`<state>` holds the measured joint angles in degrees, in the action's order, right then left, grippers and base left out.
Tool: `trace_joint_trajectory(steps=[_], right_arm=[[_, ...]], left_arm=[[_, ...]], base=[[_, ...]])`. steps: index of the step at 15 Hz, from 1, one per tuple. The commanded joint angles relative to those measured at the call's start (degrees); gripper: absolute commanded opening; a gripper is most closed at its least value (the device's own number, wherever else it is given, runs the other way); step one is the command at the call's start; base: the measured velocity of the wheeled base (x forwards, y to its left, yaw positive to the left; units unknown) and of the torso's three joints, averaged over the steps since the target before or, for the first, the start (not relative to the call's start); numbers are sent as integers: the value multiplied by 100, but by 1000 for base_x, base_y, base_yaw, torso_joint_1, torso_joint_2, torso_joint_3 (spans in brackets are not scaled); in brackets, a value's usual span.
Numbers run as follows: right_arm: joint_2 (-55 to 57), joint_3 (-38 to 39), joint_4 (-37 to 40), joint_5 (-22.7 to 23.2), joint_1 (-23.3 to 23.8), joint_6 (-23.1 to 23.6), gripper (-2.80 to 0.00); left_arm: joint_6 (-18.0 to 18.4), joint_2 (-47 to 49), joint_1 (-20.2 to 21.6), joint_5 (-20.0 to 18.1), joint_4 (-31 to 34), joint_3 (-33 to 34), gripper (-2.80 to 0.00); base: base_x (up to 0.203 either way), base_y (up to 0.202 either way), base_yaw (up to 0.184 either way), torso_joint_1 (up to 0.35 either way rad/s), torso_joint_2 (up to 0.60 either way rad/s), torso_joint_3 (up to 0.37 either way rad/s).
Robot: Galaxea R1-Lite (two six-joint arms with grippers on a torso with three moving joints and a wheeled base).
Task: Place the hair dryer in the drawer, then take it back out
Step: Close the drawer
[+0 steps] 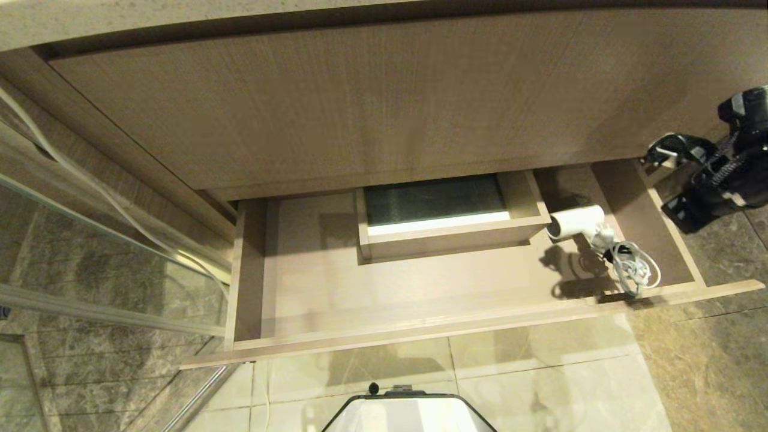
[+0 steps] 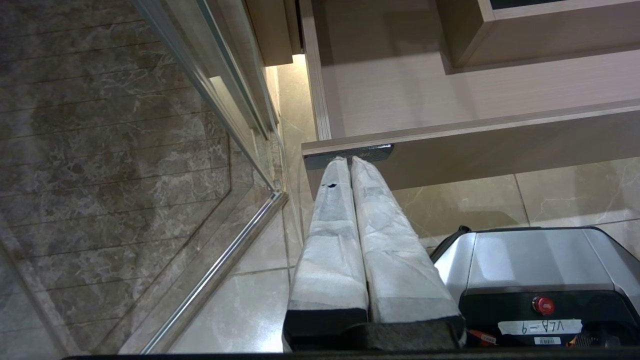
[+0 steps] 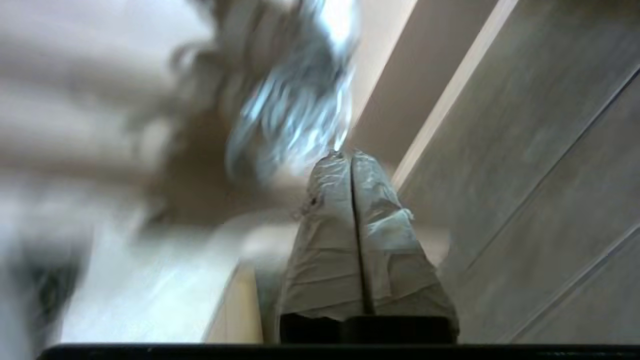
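Observation:
The drawer (image 1: pixel 420 294) stands pulled out, wide and shallow, with a boxed cut-out (image 1: pixel 450 219) at its back. Inside its right end lies the white hair dryer (image 1: pixel 579 222), its barrel pointing left and its coiled cord (image 1: pixel 633 270) by the front edge. My right arm (image 1: pixel 720 168) hangs just beyond the drawer's right side, apart from the dryer. The right gripper (image 3: pixel 350 155) is shut on nothing, and the cord (image 3: pixel 295 100) is a blur beyond its tips. The left gripper (image 2: pixel 348 159) is shut and empty, its tips near the dark label (image 2: pixel 367 152) at the left end of the drawer's front.
A tall wood-grain front panel (image 1: pixel 360 102) rises above the drawer. A glass shower door (image 1: pixel 90 252) with a metal rail stands on the left. Marble floor tiles (image 1: pixel 540 372) lie before the drawer, and my base (image 1: pixel 408 414) is close to its front.

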<state>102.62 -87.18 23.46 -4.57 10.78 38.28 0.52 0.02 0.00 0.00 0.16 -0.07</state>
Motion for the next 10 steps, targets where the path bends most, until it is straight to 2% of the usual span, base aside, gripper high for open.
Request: trace_joint_trajectory(steps=[1,6,10], right_arm=[[-1147,982,272,-22,14,22,-280],[-1845,2861,206,-48,92,-9,-280],[-1489,3895,-236,-157,188,-110,-280]], left_arm=[[0,-2,0,0,-7,2,-280],[0,-2,0,0,-7,-1,-280],[0,-2,0,0,2,-1,-280]], base=[[0,0,0,0,0,0],[0,0,0,0,0,0],[0,0,0,0,0,0]])
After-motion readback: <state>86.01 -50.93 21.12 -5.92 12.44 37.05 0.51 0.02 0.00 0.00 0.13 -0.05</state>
